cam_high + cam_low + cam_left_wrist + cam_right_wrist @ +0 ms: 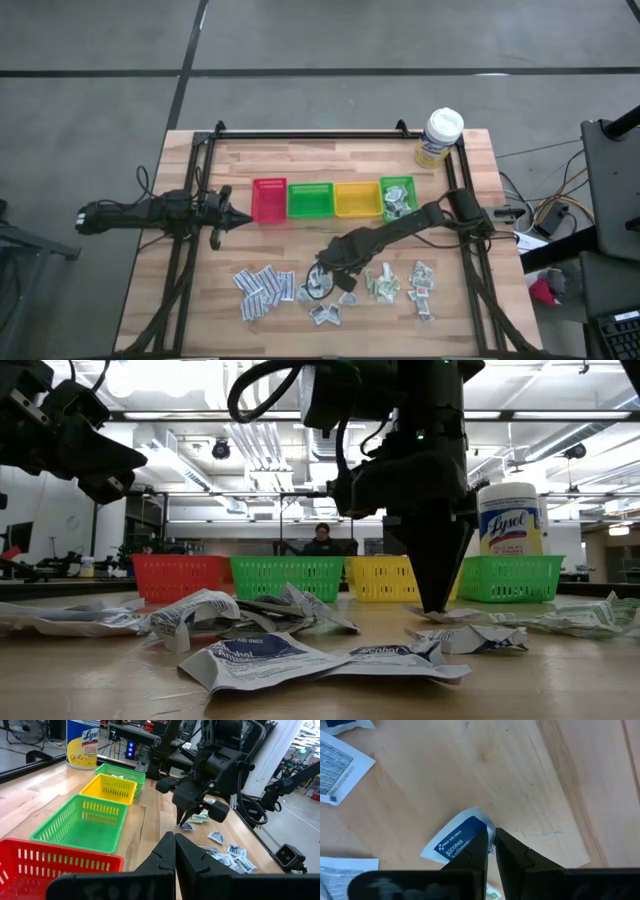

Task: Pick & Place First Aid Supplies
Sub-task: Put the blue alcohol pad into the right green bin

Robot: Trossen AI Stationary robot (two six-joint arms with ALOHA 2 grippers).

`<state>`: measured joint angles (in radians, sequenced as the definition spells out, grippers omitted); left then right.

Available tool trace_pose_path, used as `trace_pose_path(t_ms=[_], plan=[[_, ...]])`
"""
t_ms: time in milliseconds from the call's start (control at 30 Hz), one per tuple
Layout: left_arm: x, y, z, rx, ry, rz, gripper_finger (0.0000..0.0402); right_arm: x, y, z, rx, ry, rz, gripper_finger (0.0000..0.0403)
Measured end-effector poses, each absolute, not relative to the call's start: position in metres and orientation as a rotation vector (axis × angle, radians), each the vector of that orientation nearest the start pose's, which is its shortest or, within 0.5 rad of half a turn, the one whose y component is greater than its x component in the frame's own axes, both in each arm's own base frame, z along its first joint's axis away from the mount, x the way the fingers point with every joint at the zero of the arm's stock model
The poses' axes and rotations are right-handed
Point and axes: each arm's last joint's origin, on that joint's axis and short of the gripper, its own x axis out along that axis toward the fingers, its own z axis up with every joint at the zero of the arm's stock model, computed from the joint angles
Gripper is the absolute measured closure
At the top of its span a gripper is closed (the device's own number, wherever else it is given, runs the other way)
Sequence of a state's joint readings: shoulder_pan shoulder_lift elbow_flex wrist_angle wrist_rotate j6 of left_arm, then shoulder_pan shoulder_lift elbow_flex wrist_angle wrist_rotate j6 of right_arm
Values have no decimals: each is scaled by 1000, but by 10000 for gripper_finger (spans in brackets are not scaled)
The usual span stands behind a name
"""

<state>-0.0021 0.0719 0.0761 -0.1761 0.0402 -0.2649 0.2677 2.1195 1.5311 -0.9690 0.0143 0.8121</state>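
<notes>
A white-and-blue alcohol pad sachet [461, 838] is lying flat on the wooden counter [340, 320] in the front middle, among the scattered first aid sachets [265, 288] (white-blue ones to the left, pale green and white-red ones to the right). The right gripper [490, 851] is pointing straight down onto it, its fingers [512, 854] nearly together and pinching the sachet's edge. Behind it, four small bins are sitting in a row: red bin [269, 200], green bin [310, 200], yellow bin [356, 199] and a second green bin [397, 196] holding a few sachets. A wipes tub [439, 137] is standing at the back right corner. The left gripper [236, 214] is hovering beside the red bin, fingers pressed together.
</notes>
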Motion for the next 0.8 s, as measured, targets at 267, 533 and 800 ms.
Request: trace_pose_path(t_ms=[267, 533, 800], plan=[[97, -1, 167, -268, 176, -19, 401, 379, 104, 171, 392, 1466, -321, 376], [97, -1, 167, -276, 176, -19, 401, 366, 101, 225, 350, 1332, -185, 376], [97, -1, 167, -285, 175, -18, 401, 343, 92, 280, 337, 1162, -211, 376]])
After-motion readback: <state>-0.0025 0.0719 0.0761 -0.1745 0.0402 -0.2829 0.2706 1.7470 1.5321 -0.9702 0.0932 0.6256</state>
